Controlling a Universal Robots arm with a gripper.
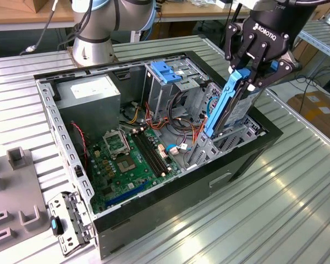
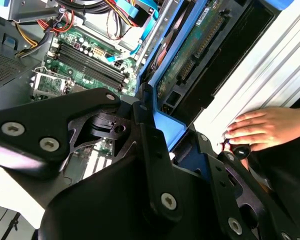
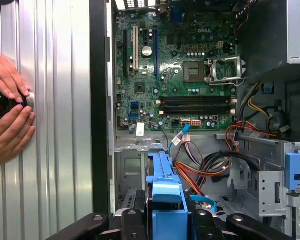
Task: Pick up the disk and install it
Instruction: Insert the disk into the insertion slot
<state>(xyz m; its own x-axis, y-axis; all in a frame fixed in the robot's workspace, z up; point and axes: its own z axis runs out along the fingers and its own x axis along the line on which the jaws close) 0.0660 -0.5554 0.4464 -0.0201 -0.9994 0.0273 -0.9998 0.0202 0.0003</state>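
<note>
The claw (image 1: 253, 77) is clamped on the disk (image 1: 226, 104), its black fingers pressing the blue side rails near the disk's upper end. The disk stands about upright, with its lower end down among the metal drive bays inside the computer case (image 1: 132, 212), at the case's corner on the exterior view's right.

In the second wrist view the claw (image 2: 172, 125) grips the blue end of the disk (image 2: 190, 50), whose green circuit-board underside faces the camera. In the first wrist view the disk (image 3: 165, 185) is seen end-on between the claw's links (image 3: 167, 220).

Deeper in the case lies the green motherboard (image 1: 126, 159), with bundles of red, yellow and orange wires (image 3: 200, 170) between it and the bays. A silver cage with a blue cap (image 1: 165, 71) stands at the case's far wall, and beside it sits a grey box (image 1: 91, 93) bearing a white printed sticker. White lettering marks the claw's black body.

Outside the case, the first wrist view shows a person's hands (image 3: 7, 100) on the ribbed surface (image 1: 253, 220), fingertips around a small black knob (image 3: 1, 102).

The arm comes down over the case from the exterior view's right, claw pointing straight down; its base (image 1: 93, 38) stands beyond the case.
</note>
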